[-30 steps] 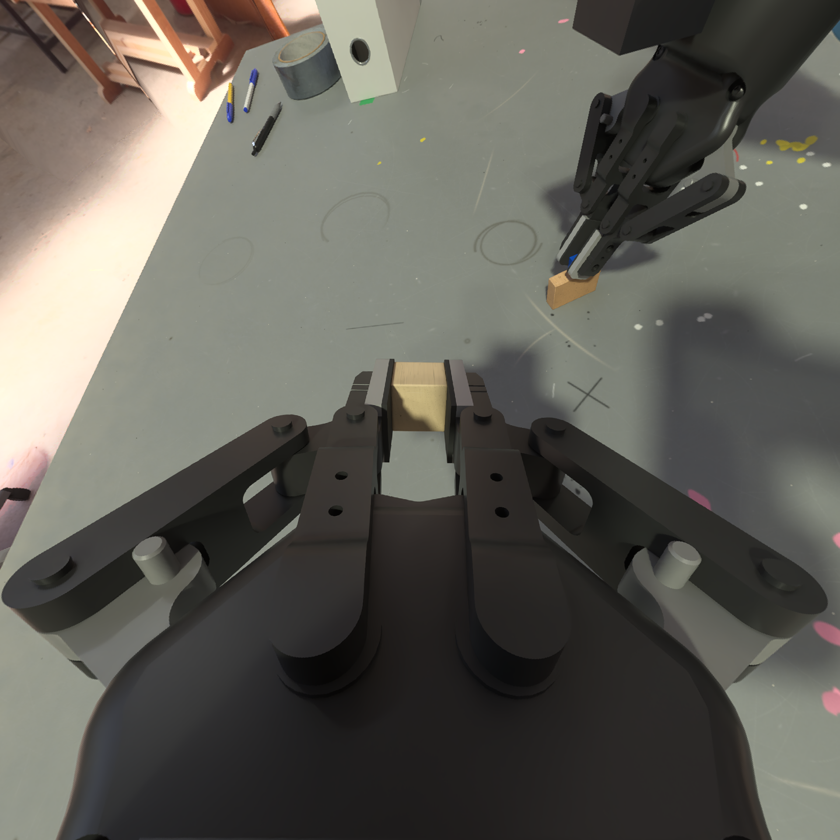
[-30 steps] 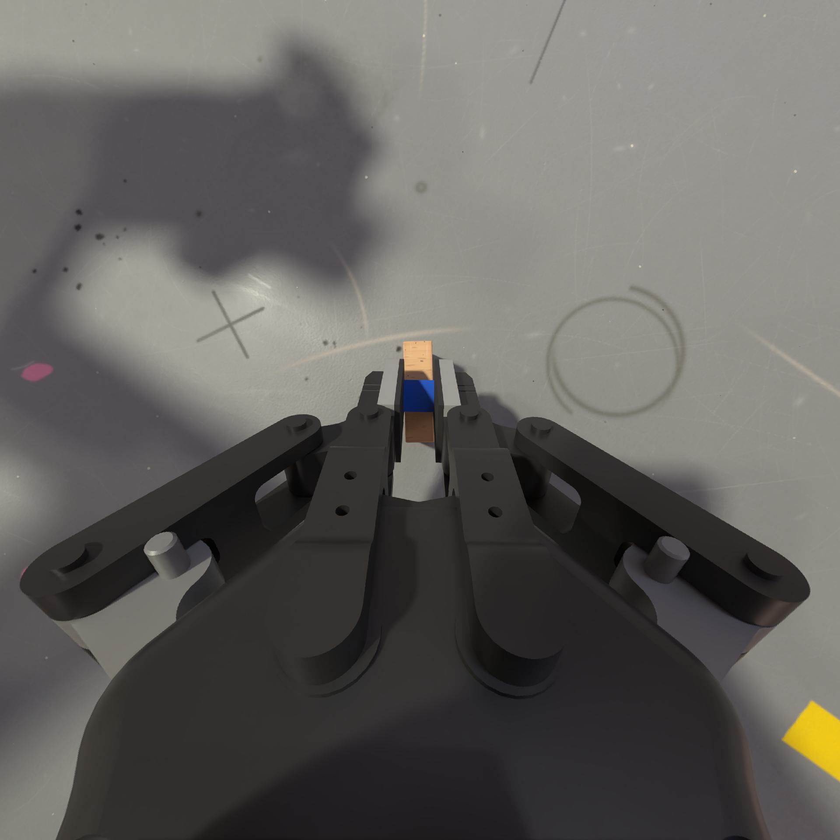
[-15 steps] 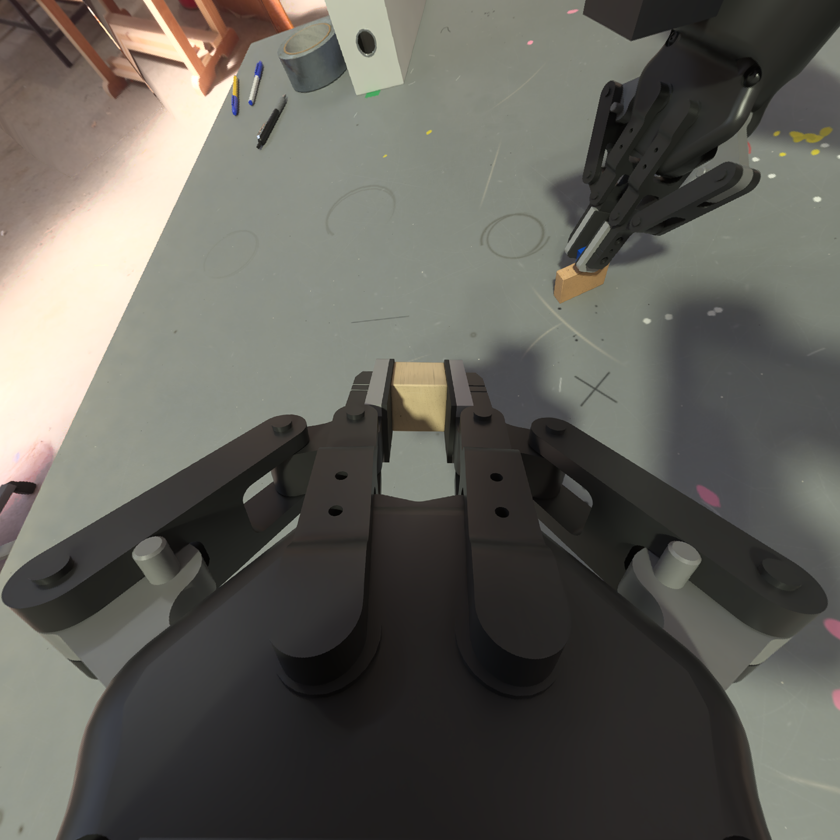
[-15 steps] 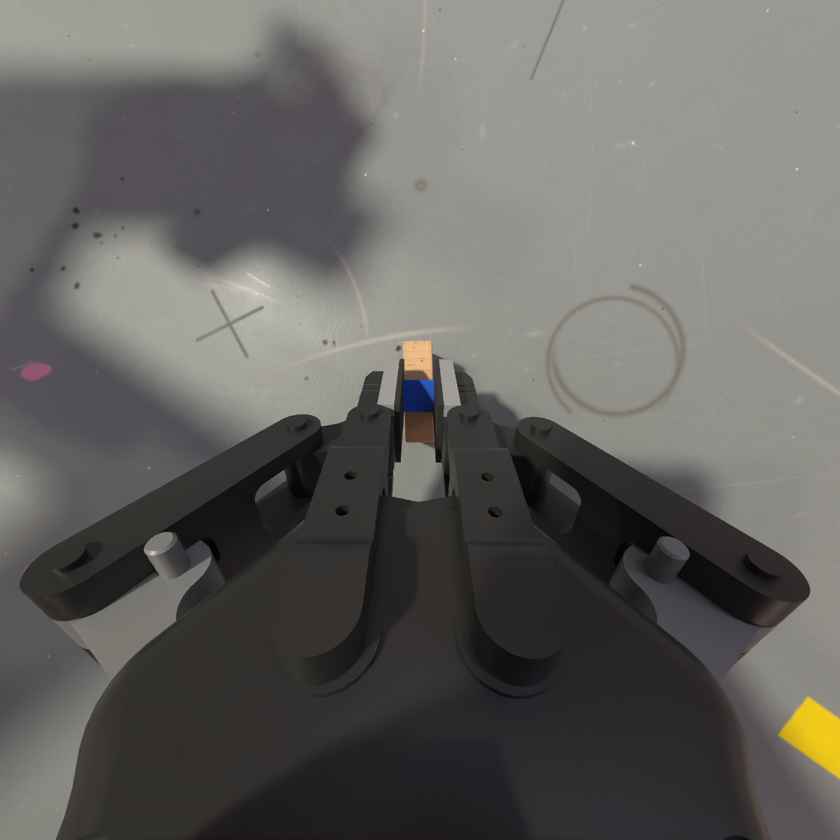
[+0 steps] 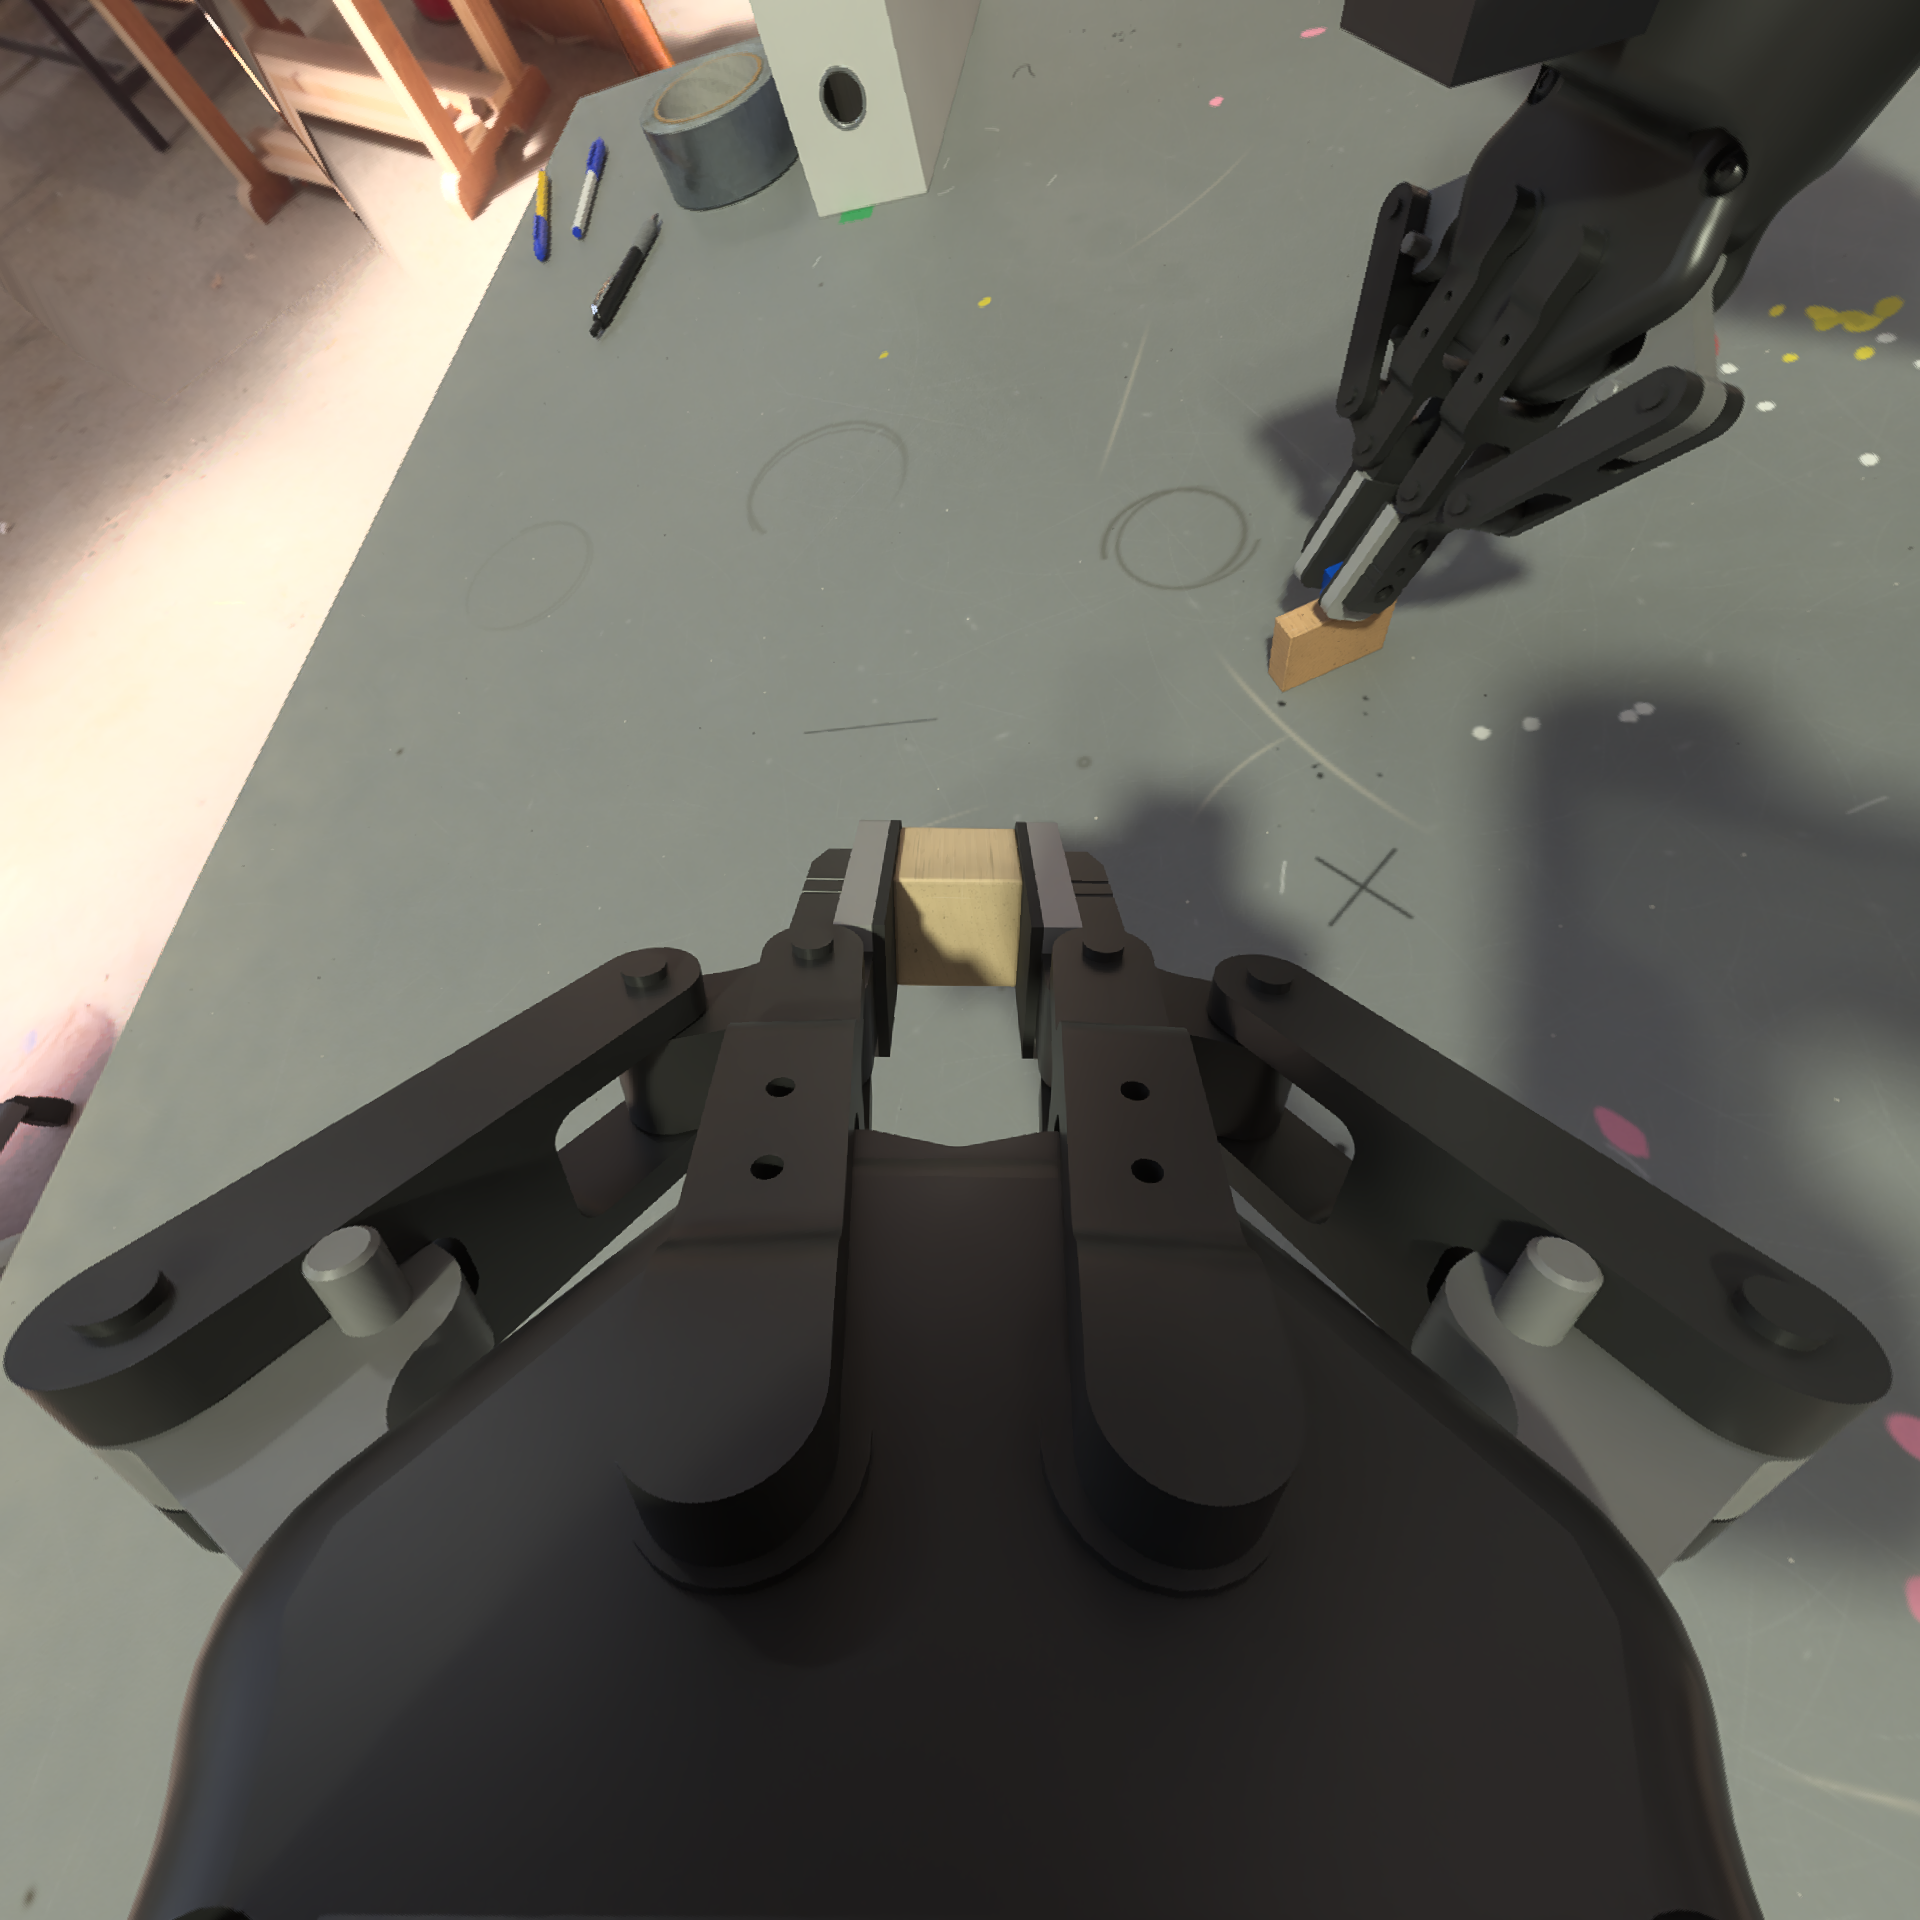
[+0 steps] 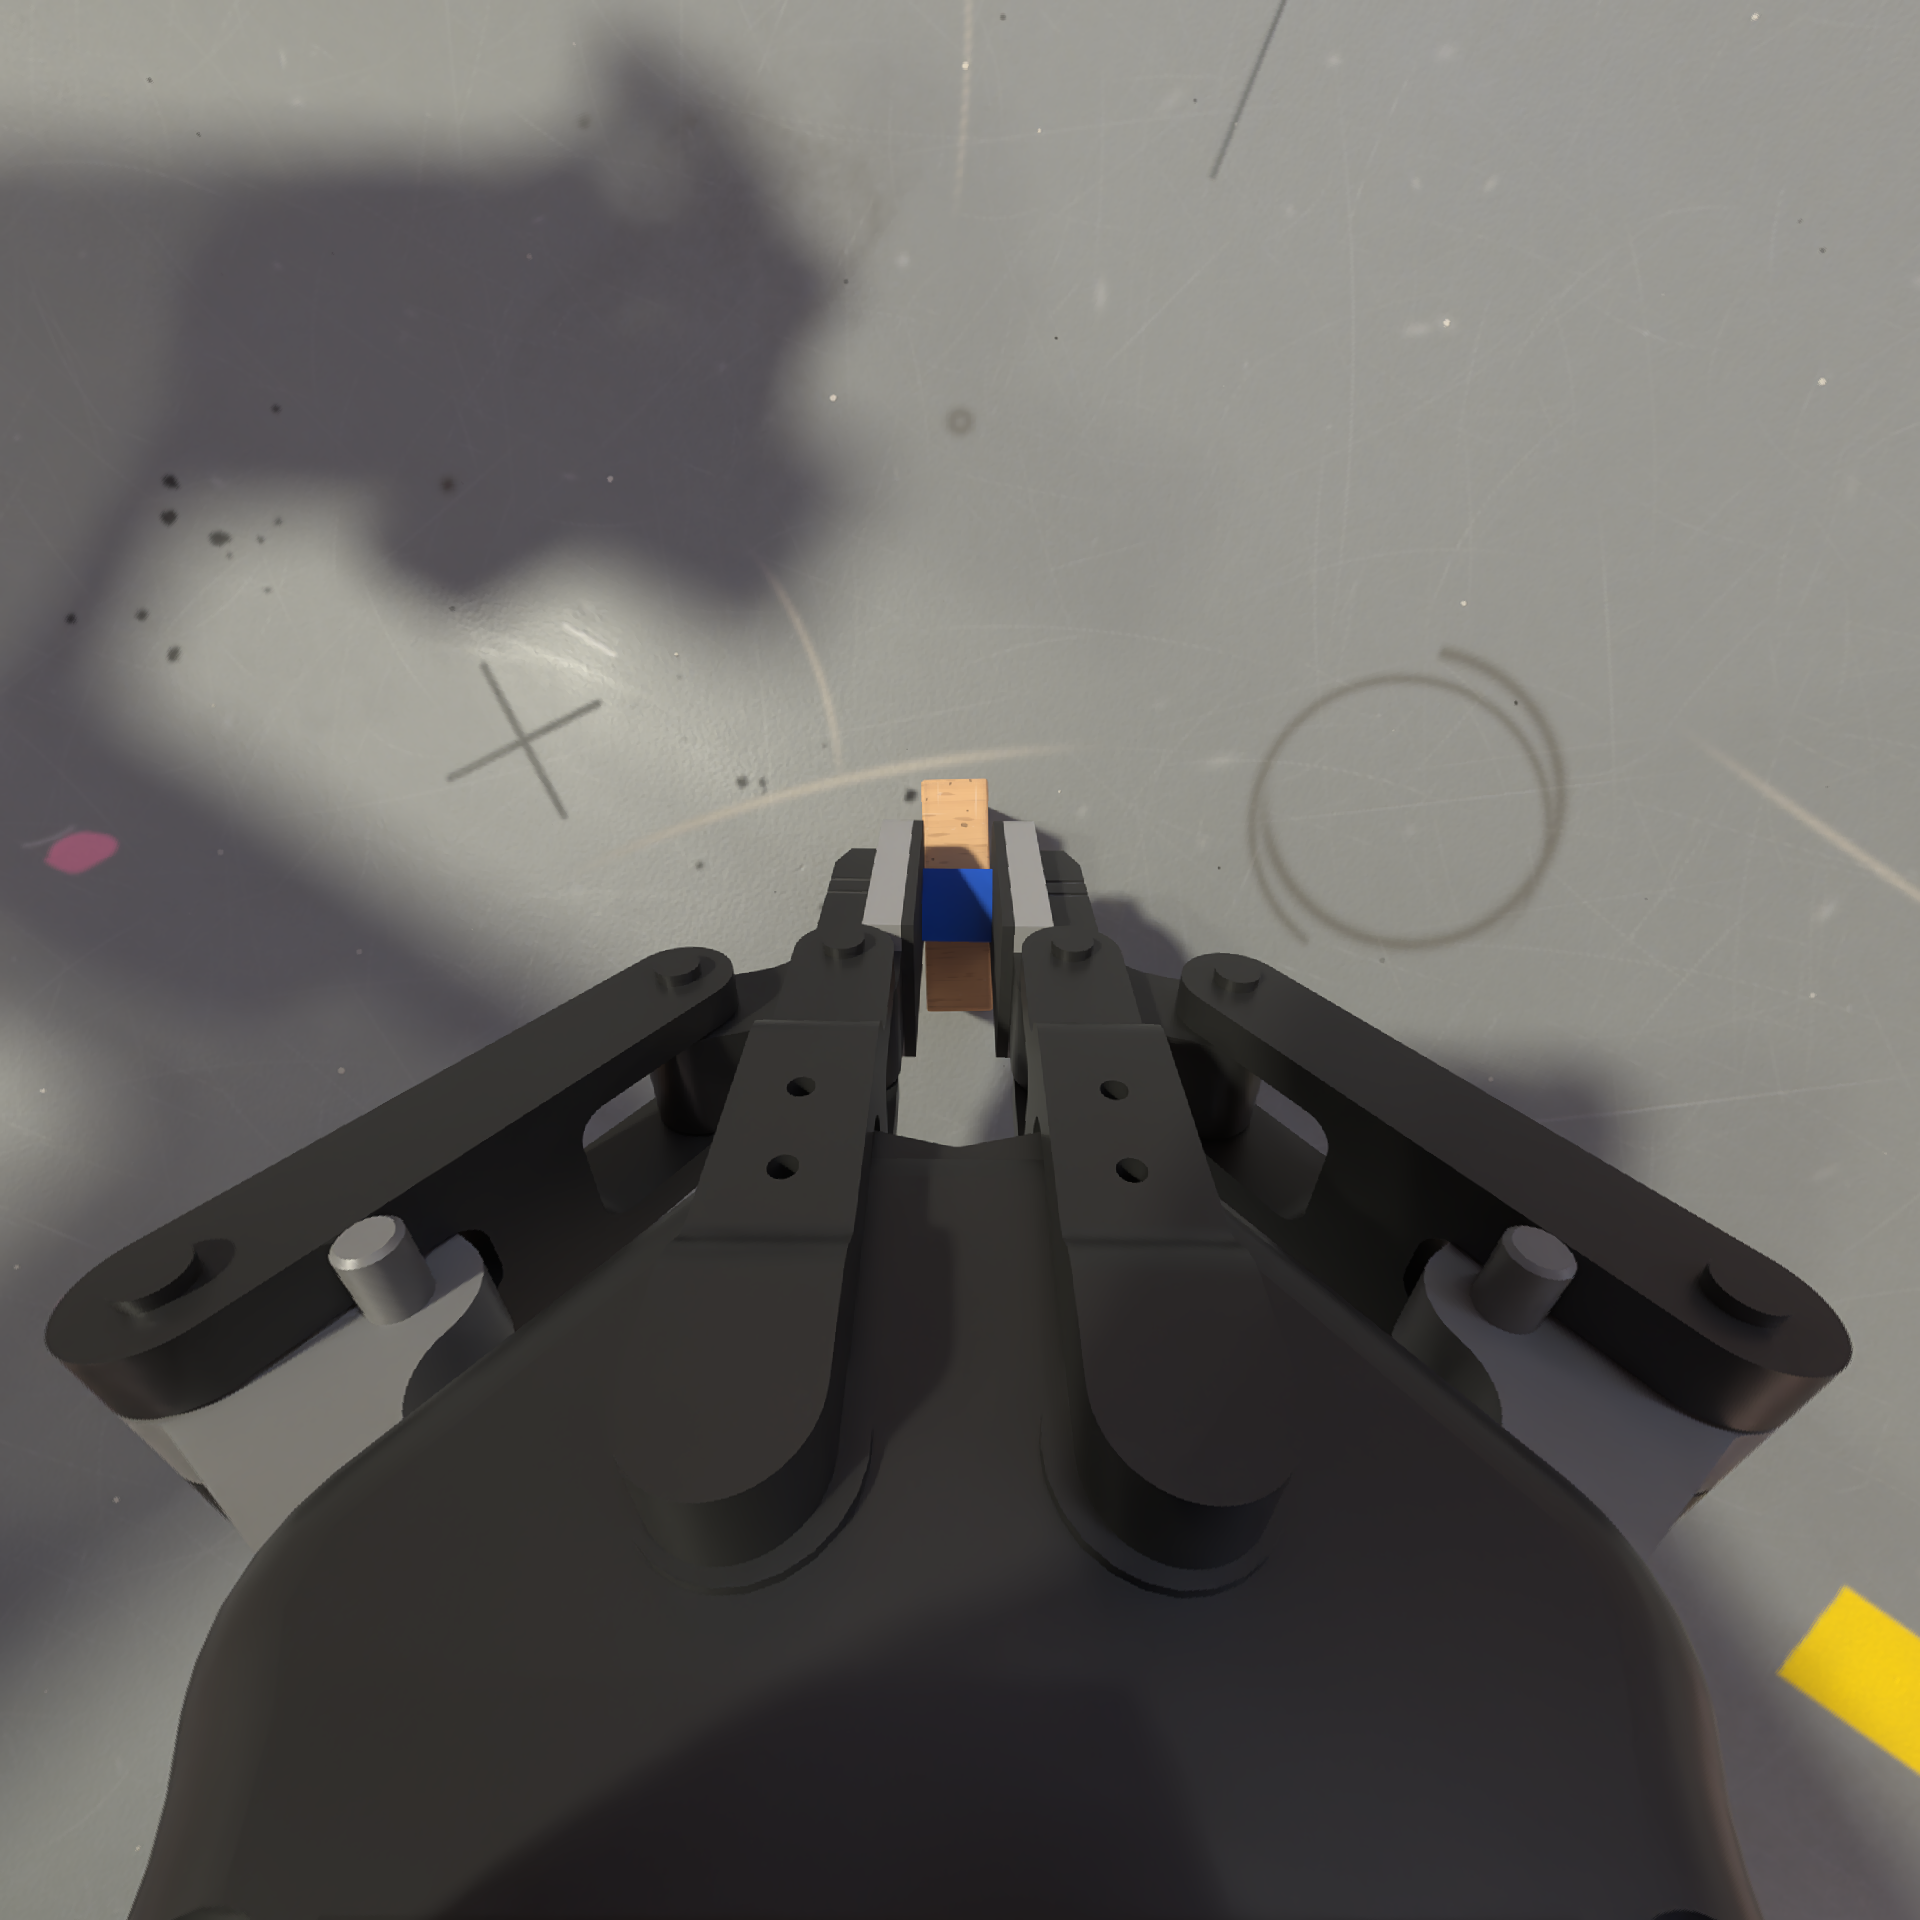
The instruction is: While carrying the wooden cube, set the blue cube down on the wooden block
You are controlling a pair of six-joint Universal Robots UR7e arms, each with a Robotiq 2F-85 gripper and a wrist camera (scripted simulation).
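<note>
Your right gripper (image 6: 956, 873) squeezes the blue cube (image 6: 956, 904) mid-frame, right over the wooden block (image 6: 954, 821). Your left gripper (image 5: 956, 883) grips the wooden cube (image 5: 954, 914). Let go crooked and blue could slide off.

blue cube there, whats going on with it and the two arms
The right gripper is shut on the blue cube, holding it right over the wooden block on the grey table; whether the cube already touches the block cannot be told. The left gripper is shut on the wooden cube, holding it off to the side, above the table.
</note>
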